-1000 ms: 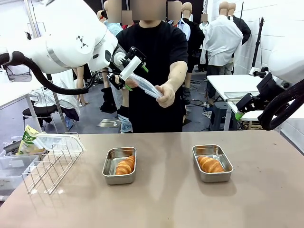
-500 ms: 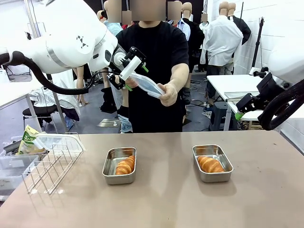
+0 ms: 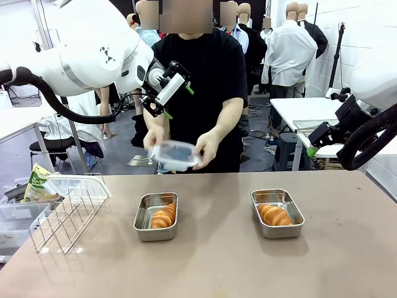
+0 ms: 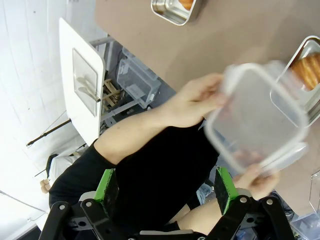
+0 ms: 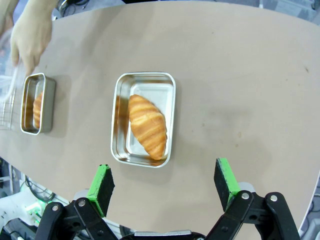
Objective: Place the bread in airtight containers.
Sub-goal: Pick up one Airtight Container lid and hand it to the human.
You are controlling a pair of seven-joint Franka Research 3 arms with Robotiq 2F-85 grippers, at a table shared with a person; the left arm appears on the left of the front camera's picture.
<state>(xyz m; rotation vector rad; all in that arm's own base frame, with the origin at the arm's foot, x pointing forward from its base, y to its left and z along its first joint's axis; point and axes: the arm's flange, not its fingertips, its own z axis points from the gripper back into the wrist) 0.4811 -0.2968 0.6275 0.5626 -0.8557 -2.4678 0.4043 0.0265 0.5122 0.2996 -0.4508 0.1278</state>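
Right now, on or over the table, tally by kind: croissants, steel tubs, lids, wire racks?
Croissants: 2
Steel tubs: 2
Lids: 2, one held up over the table, blurred, one in the wire rack
Wire racks: 1
Total: 7

We see a brown surface (image 3: 217, 267) carrying three things: an open steel tub (image 3: 147, 231) just toward nine o'clock of its middle, a second tub (image 3: 277, 233) toward three o'clock, well apart, and a tilted wire rack (image 3: 62, 214) at the nine o'clock edge.
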